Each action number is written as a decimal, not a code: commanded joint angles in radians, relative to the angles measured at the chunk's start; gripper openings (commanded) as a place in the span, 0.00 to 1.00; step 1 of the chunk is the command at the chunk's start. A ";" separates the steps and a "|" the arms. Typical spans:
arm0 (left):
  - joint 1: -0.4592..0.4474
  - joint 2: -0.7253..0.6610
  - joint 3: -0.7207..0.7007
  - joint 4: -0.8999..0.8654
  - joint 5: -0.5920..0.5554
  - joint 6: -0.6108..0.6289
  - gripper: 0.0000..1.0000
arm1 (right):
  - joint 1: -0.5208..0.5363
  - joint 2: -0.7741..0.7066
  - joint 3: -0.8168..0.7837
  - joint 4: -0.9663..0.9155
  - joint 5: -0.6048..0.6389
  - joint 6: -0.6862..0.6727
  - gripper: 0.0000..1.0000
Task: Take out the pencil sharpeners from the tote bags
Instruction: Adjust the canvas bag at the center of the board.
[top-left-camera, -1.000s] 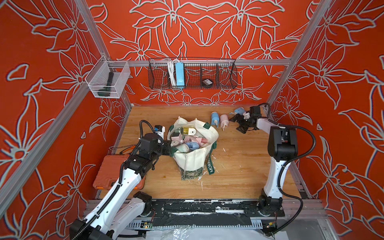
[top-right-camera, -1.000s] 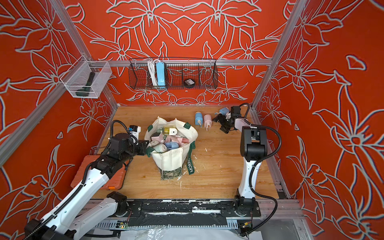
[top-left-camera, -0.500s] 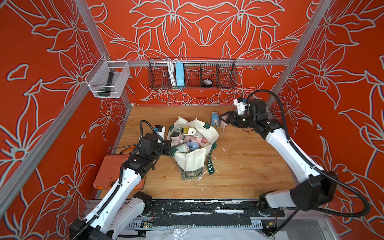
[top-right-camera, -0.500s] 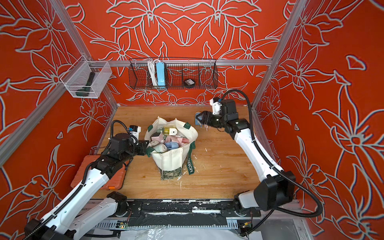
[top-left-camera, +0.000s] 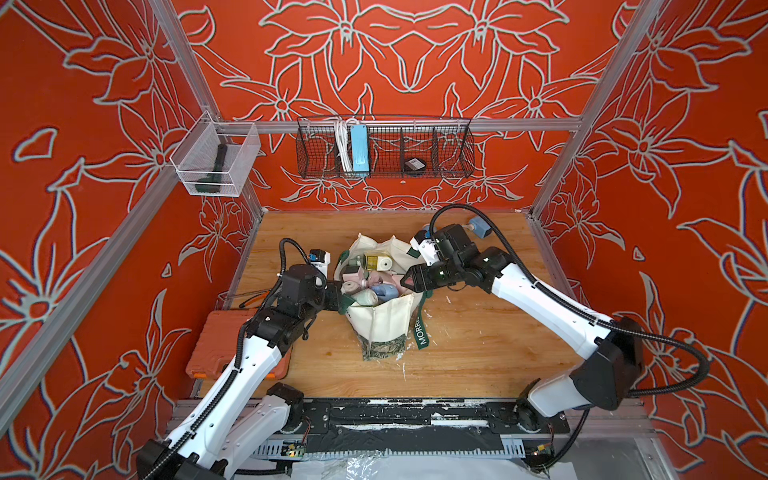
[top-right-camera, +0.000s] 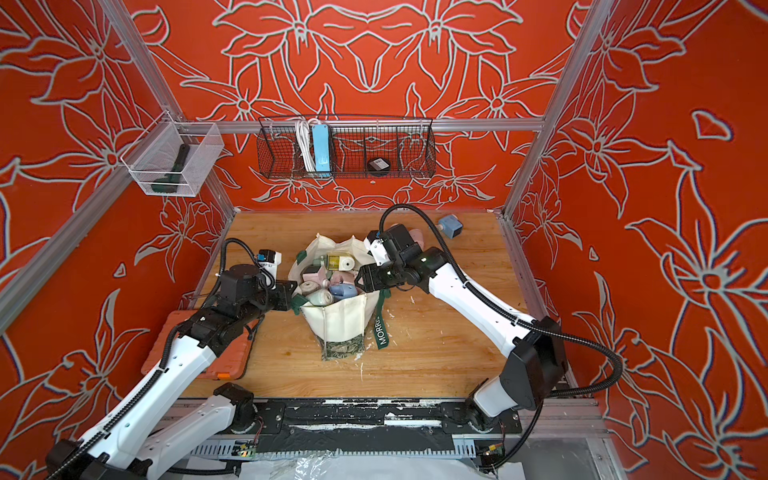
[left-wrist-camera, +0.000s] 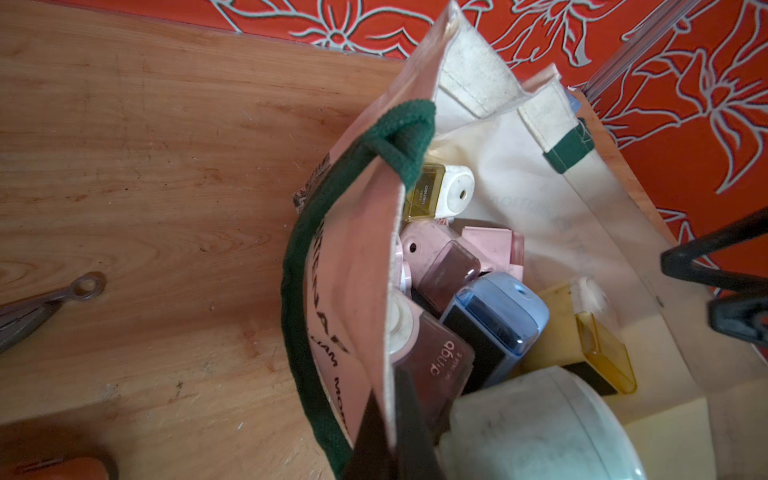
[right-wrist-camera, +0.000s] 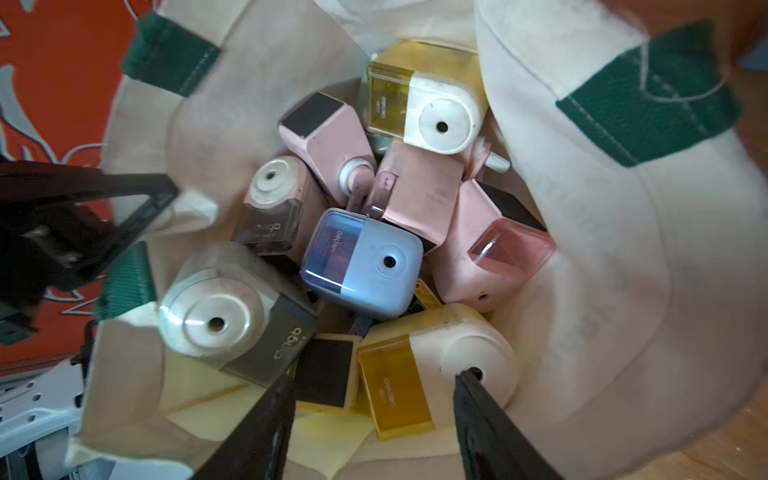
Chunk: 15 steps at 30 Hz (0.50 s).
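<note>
- The left hand (top-left-camera: 333, 297) is pressed together on the left rim of the tote bag (top-left-camera: 380, 328). It pinches the cream canvas beside a dark green handle (left-wrist-camera: 299, 266). In the left wrist view its fingers (left-wrist-camera: 409, 419) sit on either side of the bag wall.
- The right hand (right-wrist-camera: 374, 380) is spread with nothing held between its fingers. It hangs over the bag's open mouth from the right side, and one fingertip (right-wrist-camera: 469, 386) is at the face of a yellow-and-white sharpener (right-wrist-camera: 436, 353); I cannot tell whether they touch.
- The pencil sharpeners (top-left-camera: 374, 282) lie heaped inside the bag. A light blue sharpener (right-wrist-camera: 361, 266) is in the middle, a grey-green sharpener (right-wrist-camera: 232, 320) is beside it, and a pink sharpener (right-wrist-camera: 328, 137) is further in.
- The bag stands upright near the middle of the worktop (top-left-camera: 478, 345) with its mouth open.
- A loose blue sharpener (top-left-camera: 480, 226) lies on the worktop near the back right corner, well apart from the bag.
- An orange case (top-left-camera: 216, 349) sits at the worktop's left edge, partly under the left arm.
- A wire basket (top-left-camera: 453, 145) on the back wall holds a blue power strip (top-left-camera: 358, 147).
</note>
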 joint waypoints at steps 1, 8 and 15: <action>-0.008 -0.012 0.151 0.087 -0.011 0.058 0.00 | 0.028 0.025 0.005 -0.018 0.040 -0.012 0.63; -0.007 0.028 0.332 0.112 -0.071 0.201 0.00 | 0.141 0.122 0.023 0.012 0.020 0.013 0.62; -0.007 0.023 0.270 0.155 -0.047 0.215 0.00 | 0.208 0.177 0.066 0.032 0.024 0.007 0.62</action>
